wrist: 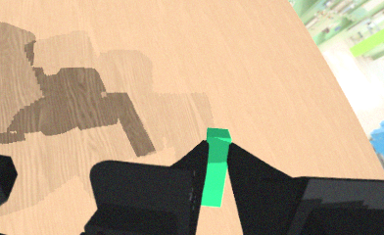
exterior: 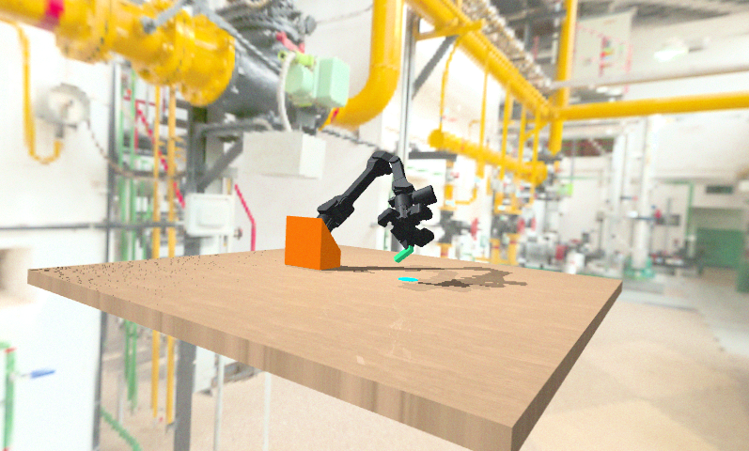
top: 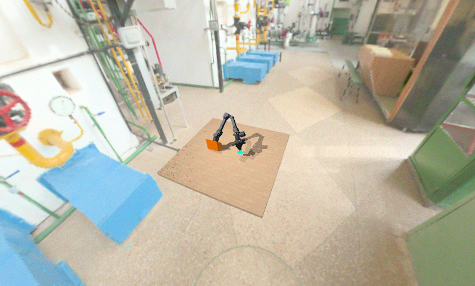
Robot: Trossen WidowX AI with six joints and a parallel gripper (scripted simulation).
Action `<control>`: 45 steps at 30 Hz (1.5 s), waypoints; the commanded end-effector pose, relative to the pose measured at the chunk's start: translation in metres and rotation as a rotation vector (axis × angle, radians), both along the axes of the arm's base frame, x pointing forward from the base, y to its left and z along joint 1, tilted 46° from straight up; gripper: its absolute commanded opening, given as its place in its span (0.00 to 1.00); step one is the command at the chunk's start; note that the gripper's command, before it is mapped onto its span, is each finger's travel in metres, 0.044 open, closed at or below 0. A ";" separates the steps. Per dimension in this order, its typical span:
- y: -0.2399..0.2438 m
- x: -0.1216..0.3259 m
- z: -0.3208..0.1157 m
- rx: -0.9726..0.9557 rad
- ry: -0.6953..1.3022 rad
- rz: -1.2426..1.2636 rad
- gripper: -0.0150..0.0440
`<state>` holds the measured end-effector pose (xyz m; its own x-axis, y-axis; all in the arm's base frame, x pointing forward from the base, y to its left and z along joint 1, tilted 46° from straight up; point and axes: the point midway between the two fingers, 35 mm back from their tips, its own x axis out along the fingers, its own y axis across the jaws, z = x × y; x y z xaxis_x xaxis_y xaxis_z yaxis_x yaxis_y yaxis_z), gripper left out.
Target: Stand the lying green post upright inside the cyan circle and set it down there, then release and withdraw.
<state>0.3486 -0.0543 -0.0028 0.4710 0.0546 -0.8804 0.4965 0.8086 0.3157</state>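
Note:
The green post (exterior: 403,255) (wrist: 216,176) is held in the air above the table, tilted, with its lower end pointing down to the left in the exterior view. My gripper (exterior: 409,248) (wrist: 216,147) is shut on the post near one end; in the wrist view the post sits between the two black fingers. The cyan circle (top: 239,152) (exterior: 408,279) lies flat on the table a little below the post in the exterior view. The circle does not show in the wrist view. In the top view the gripper is over the circle and the post is barely visible.
The wooden table (top: 225,180) (exterior: 311,313) carries an orange block (top: 213,145) (exterior: 305,242) at the arm's base, left of the gripper. The arm's shadow falls to the right of the circle. The table's edge shows at the right of the wrist view.

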 end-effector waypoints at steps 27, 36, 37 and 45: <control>0.003 -0.002 0.007 -0.077 -0.154 -0.113 0.29; 0.004 -0.004 0.010 -0.093 -0.206 -0.147 0.29; 0.004 -0.004 0.011 -0.094 -0.211 -0.151 0.29; 0.005 -0.005 0.015 -0.105 -0.259 -0.182 0.29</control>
